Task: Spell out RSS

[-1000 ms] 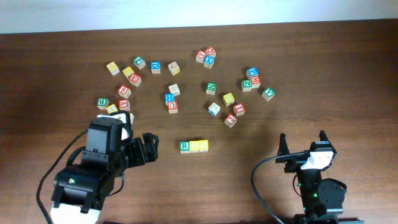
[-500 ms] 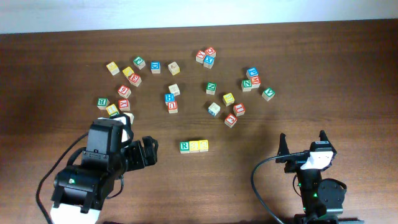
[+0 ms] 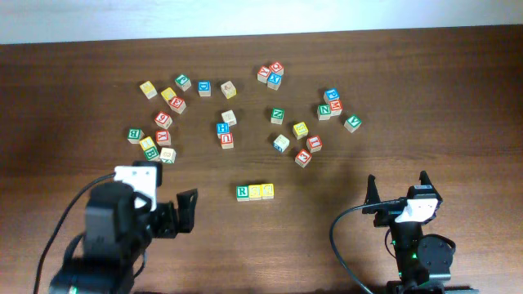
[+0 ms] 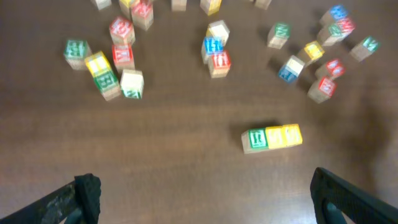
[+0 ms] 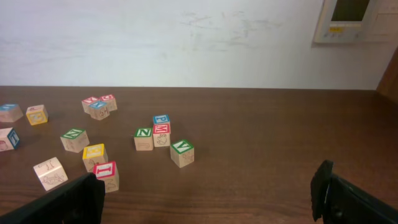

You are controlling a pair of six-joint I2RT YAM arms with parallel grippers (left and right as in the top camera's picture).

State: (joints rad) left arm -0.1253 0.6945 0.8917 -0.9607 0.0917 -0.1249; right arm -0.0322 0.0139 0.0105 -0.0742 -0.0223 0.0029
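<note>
**Three cubes in a row, both grippers wide and empty**

The green R cube (image 3: 243, 192) and two yellow cubes (image 3: 261, 191) sit touching in a straight line near the front middle of the table (image 3: 425, 90), R on the left. Other letter cubes (image 3: 225, 131) lie scattered farther back. The left gripper (image 3: 181, 212) hangs left of the row, jaws spread, holding nothing. The right gripper (image 3: 397, 183) stands well to the right, also spread and empty.

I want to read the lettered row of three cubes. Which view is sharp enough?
Overhead: sharp; the R cube reads, the yellow pair is too small to tell. Left wrist: blurred, the row smears. Right wrist: sharp, row not in frame.
</note>
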